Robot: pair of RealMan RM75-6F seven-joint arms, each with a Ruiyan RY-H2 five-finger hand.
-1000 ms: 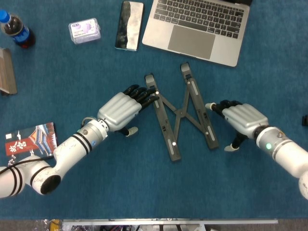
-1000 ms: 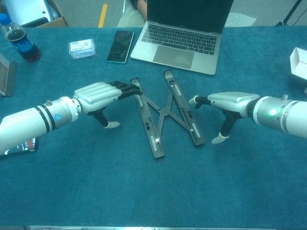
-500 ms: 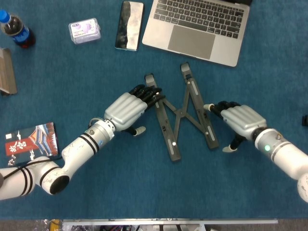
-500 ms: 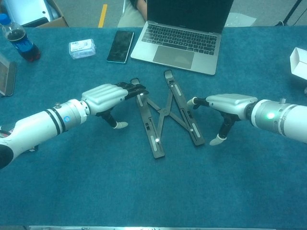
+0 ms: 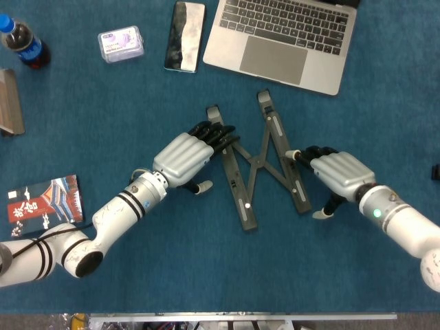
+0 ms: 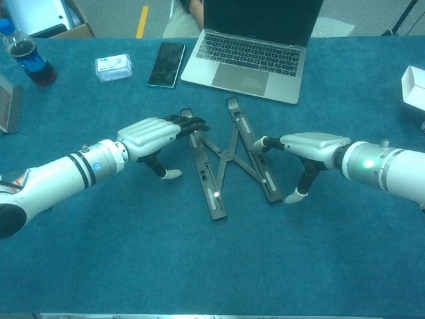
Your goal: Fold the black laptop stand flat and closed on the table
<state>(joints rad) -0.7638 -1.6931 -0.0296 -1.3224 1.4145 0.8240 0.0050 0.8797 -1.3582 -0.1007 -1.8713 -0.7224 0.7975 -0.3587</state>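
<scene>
Black folding metal laptop stand (image 5: 260, 163) spread open on blue table (image 5: 137, 275), left hand (image 5: 184, 157) at 9 o'clock, fingers apart, fingertips on left rail, right hand (image 5: 338, 172) at 3 o'clock, fingers apart, touching right rail

This looks like an office or lab desk set up for robot trials: a blue felt-covered table (image 5: 103, 275) carrying desk clutter. Beyond the right hand (image 5: 340, 175) sits an open laptop (image 5: 285, 38); beyond the left hand (image 5: 184, 158) lie a phone (image 5: 185, 36), a tissue pack (image 5: 121, 44) and a cola bottle (image 5: 22, 42).
</scene>
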